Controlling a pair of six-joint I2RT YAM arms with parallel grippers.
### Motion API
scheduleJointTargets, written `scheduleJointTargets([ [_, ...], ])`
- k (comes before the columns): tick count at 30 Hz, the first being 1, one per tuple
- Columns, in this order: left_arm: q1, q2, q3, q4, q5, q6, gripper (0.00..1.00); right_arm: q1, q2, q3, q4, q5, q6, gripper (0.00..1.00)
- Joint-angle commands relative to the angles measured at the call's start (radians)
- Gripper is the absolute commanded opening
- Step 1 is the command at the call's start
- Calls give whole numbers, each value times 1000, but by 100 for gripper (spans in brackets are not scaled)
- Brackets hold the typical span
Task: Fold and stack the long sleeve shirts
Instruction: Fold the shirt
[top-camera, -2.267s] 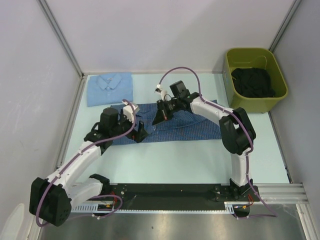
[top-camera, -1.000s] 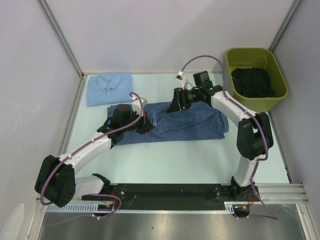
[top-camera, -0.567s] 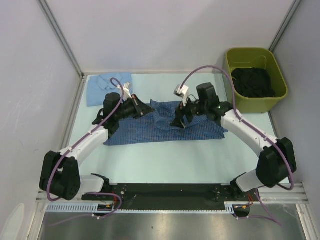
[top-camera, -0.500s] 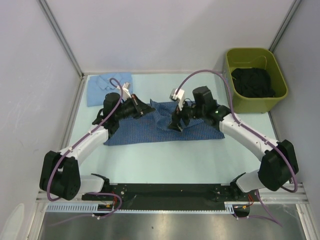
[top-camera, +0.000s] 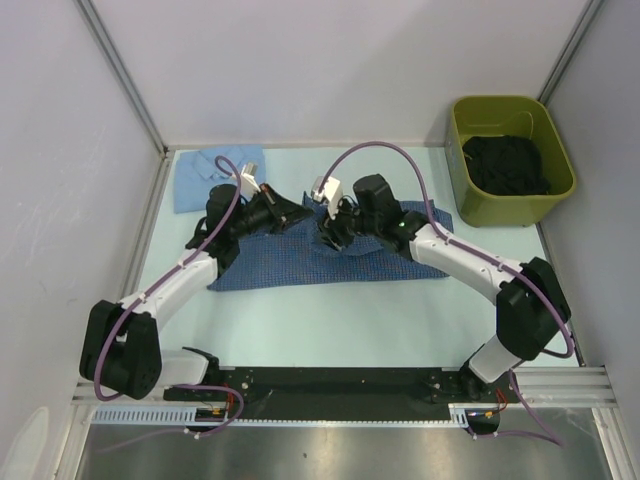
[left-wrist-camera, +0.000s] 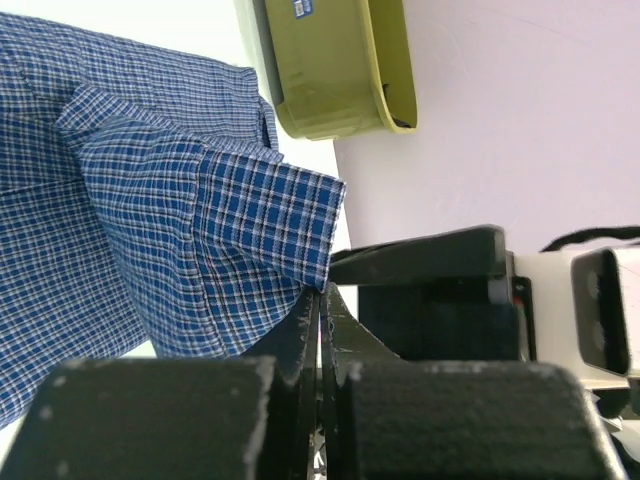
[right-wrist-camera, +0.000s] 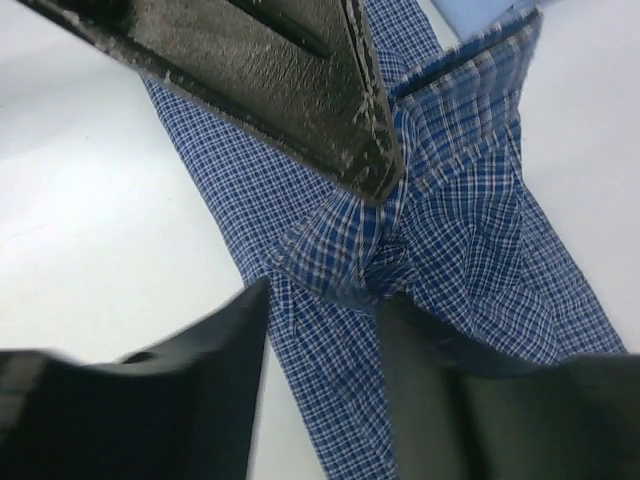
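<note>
Top external view, entries as you had them at this moment.

Checked shirt (top-camera: 300, 268): lay spread across the middle of the desk (top-camera: 400, 315), its far edge lifted between your two arms.

Pale blue shirt (top-camera: 198, 182): already folded, at the far left corner, just beside the checked one.

Left gripper (top-camera: 288, 212): fully closed, pinching a checked cuff (left-wrist-camera: 300, 240); your left wrist view showed this plainly.

Right gripper (top-camera: 333, 233): jaws apart, astride a raised ridge of checked cloth (right-wrist-camera: 365, 255), not visibly pinching it.

Green bin (top-camera: 510, 160): at the far right, with dark cloth inside.

Step in hand, by my reading: folding the checked shirt, with stacking not yet begun. Next, you would need to close the right gripper on that ridge, then open the left one and lift the cloth with the right alone.

Change from half a second earlier: your right gripper had shifted left, nearer the left one, which had stayed put.
</note>
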Motion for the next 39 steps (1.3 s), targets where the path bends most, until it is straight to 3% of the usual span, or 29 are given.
scheduleJointTargets([
  [1, -8, -27, -13, 53, -8, -20, 0, -2, 19, 65, 77, -46, 20, 42],
  [2, -8, -33, -27, 53, -10, -23, 0, -9, 20, 70, 80, -64, 26, 37],
  [5, -11, -38, -47, 73, -18, -18, 0, -22, 20, 71, 98, -109, 40, 0],
  [8, -5, -43, -44, 71, -1, 50, 1, -38, 8, 74, 80, -143, 23, 0],
  [12, 46, -93, -16, -4, 56, 237, 50, -101, -15, 136, -67, -208, -123, 0],
  [15, 75, -135, 25, -116, 64, 426, 66, -147, -35, 209, -217, -248, -271, 0],
  [22, 130, -245, 80, -303, 6, 718, 83, -373, 45, 468, -489, -319, -725, 0],
  [24, 139, -256, 97, -370, -22, 765, 95, -410, 132, 612, -553, -340, -817, 0],
  [28, 164, -251, 146, -485, -25, 828, 100, -485, 311, 887, -687, -365, -1076, 0],
  [34, 244, -290, 152, -606, -33, 926, 100, -516, 506, 1165, -765, -345, -1247, 0],
  [39, 325, -310, 153, -679, -38, 986, 99, -482, 487, 1104, -839, -367, -1356, 0],
])
